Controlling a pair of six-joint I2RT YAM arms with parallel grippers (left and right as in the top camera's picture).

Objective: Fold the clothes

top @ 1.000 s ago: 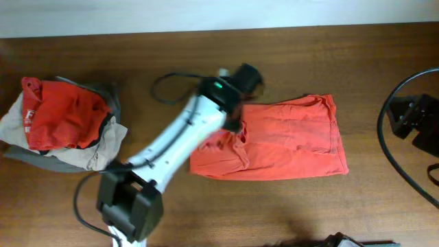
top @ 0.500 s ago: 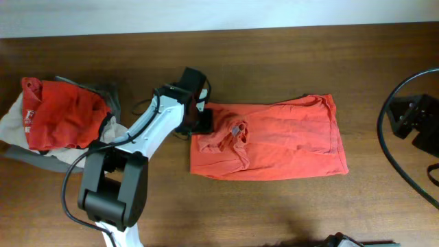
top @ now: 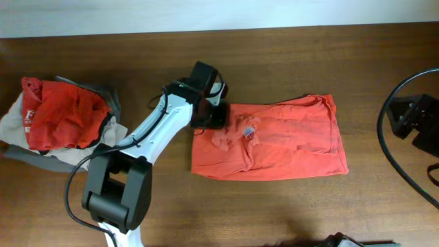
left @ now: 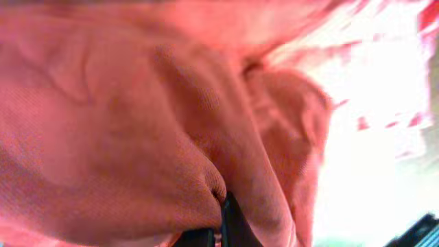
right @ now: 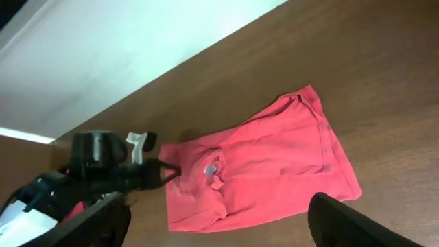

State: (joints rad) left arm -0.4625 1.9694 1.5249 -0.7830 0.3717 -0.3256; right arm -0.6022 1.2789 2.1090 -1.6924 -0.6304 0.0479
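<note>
**Now the left gripper has hold of the shirt's upper-left edge**

Just a second ago the left gripper (top: 218, 116) hung over the left part of the T-shirt (top: 288, 140) with its jaws wide. It has since slid out to the garment's upper-left corner and closed. The left wrist view is filled with orange-red cloth, and a ridge of it is nipped between the dark fingertips (left: 223, 230) at the bottom of the frame. So the jaws are together and clamped on fabric, not on air.

The T-shirt lies right of centre on the table (top: 309, 62) as a rough rectangle, already doubled over, with its print hidden. The rumpled patch near its left end, where a small label (top: 248, 130) shows, has moved a little to the right and looks somewhat flatter than it did half a second ago. A pile of other garments (top: 62, 120) sits well apart at the table's left end and is untouched.

The right gripper (right: 219, 199) is parked off to the right, well clear of the shirt. Its fingers stand wide apart with nothing between them.

For the task, this reads as preparation for a fold. With the corner secured, the likely next step is to let it go again and stay over the same left edge.
</note>
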